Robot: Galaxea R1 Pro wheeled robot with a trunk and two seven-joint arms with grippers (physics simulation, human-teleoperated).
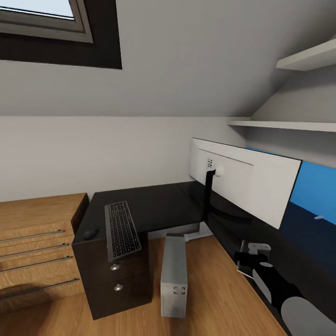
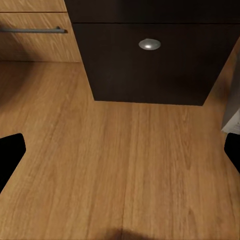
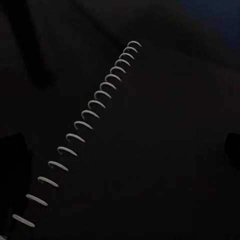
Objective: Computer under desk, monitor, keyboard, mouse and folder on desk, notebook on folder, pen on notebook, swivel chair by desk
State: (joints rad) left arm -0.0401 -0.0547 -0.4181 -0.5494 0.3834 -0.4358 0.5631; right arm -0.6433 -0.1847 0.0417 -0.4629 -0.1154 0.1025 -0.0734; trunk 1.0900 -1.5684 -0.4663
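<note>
- Desk [image 1: 154,205]: glossy black, L-shaped.
- Monitor [image 1: 247,184]: upright on it, white back showing.
- Keyboard [image 1: 122,229], mouse [image 1: 91,232]: side by side over the drawers.
- Computer [image 1: 174,275]: upright on the floor beside the drawers.

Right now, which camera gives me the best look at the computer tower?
The head view. It shows the whole computer standing upright on the wood floor beside the desk's drawer block, below the monitor. The left wrist view catches just a pale sliver of it at the frame edge. The right wrist view shows a dark surface and a spiral binding.
</note>
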